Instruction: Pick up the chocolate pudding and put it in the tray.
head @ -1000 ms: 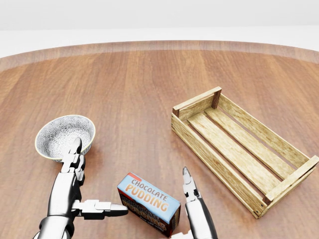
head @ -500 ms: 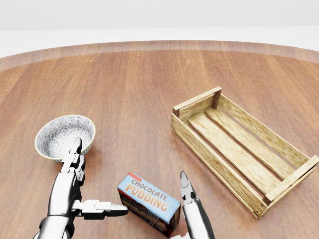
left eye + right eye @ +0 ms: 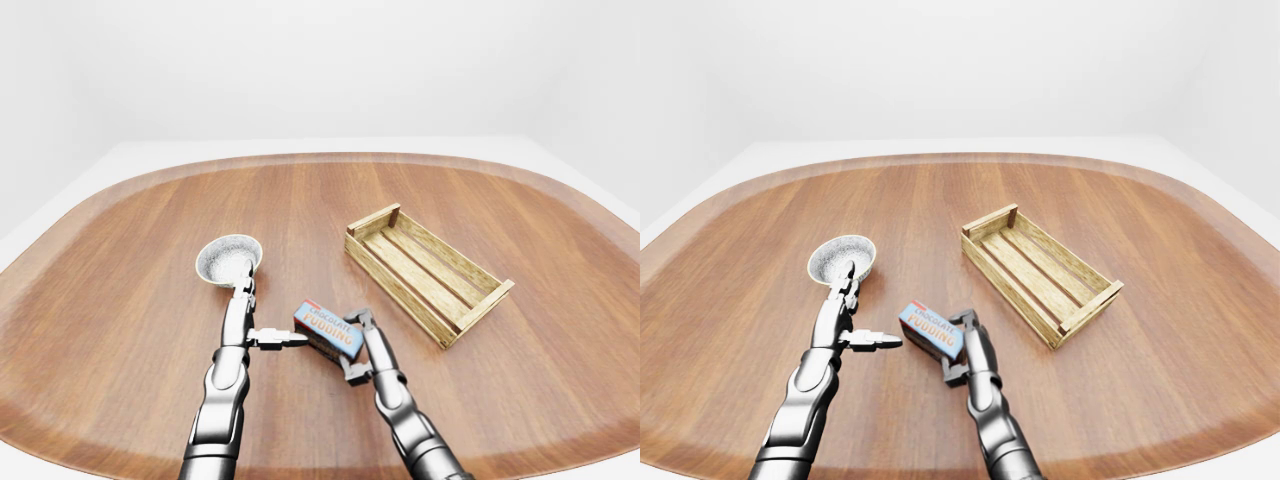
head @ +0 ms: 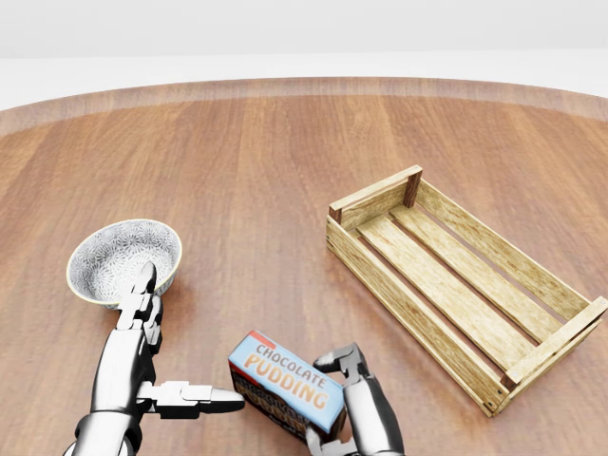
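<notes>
Right hand point(image 4: 344, 399), extended straight half a second ago, now has its fingers curled round the right end of the chocolate pudding point(image 4: 288, 382) on the table point(image 4: 266, 171). Left hand point(image 4: 152, 361) unchanged, splayed open beside the box. Tray point(image 4: 456, 285) empty, well apart to the right.

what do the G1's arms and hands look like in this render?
Both arms are glossy silver-grey metal with darker bands at the joints. The left hand and right hand have slim, segmented metallic fingers with tapered tips. No cables, markings or sleeves visible.
</notes>
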{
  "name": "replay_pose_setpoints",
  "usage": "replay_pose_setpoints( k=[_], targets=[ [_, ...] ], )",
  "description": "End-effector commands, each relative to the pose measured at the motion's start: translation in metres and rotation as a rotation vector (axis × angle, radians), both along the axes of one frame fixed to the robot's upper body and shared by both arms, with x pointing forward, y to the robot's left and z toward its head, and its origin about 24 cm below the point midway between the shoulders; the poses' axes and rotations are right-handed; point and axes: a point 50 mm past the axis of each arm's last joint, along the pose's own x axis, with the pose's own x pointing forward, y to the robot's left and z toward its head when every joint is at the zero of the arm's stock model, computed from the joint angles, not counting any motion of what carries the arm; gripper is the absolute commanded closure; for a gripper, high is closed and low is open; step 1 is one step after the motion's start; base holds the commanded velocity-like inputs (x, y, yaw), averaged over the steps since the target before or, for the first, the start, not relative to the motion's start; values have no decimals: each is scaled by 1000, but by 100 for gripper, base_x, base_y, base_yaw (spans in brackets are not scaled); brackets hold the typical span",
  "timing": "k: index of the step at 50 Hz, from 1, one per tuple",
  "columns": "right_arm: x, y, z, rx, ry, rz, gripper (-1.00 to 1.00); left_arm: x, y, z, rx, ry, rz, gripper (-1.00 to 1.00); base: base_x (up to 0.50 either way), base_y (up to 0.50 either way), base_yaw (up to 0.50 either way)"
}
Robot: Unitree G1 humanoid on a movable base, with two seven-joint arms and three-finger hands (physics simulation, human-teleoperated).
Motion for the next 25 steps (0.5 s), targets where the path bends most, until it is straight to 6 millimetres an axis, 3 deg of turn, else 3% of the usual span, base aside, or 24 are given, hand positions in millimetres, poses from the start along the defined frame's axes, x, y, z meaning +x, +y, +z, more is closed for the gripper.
replay_pose_setpoints(
  k=[1, 7, 8, 15, 16, 18, 19, 20, 21, 23, 25],
  targets=[
    [-7, -6, -1, 7, 4, -16, 100, 0, -1, 2, -7, -5, -7, -100, 0, 0, 0],
    [-5, -7, 6, 20, -28, -20, 100, 0, -1, 2, -7, -5, -7, -100, 0, 0, 0],
    [-6, -10, -4, -18, 5, -36, 100, 0, -1, 2, -8, -5, -7, -100, 0, 0, 0],
    [-2, -8, 19, 45, -81, -18, 100, 0, -1, 2, -7, -5, -7, -100, 0, 0, 0],
    [-3, -10, 12, 20, -58, -30, 100, 0, -1, 2, -7, -5, -7, -100, 0, 0, 0],
    [-1, -7, 26, 59, -112, -13, 100, 0, -1, 2, -7, -5, -7, -100, 0, 0, 0],
    [-2, -9, 20, 36, -91, -25, 100, 0, -1, 2, -7, -5, -7, -100, 0, 0, 0],
    [1, -8, 31, 69, -132, -14, 100, 0, -1, 2, -7, -5, -7, -100, 0, 0, 0],
    [1, -9, 29, 59, -124, -19, 100, 0, -1, 2, -7, -5, -7, -100, 0, 0, 0],
    [2, -6, 50, 112, -200, 7, 100, 0, -1, 2, -7, -5, -7, -100, 0, 0, 0],
    [4, -6, 59, 129, -234, 13, 100, 0, -1, 2, -7, -5, -7, -100, 0, 0, 0]
  ],
)
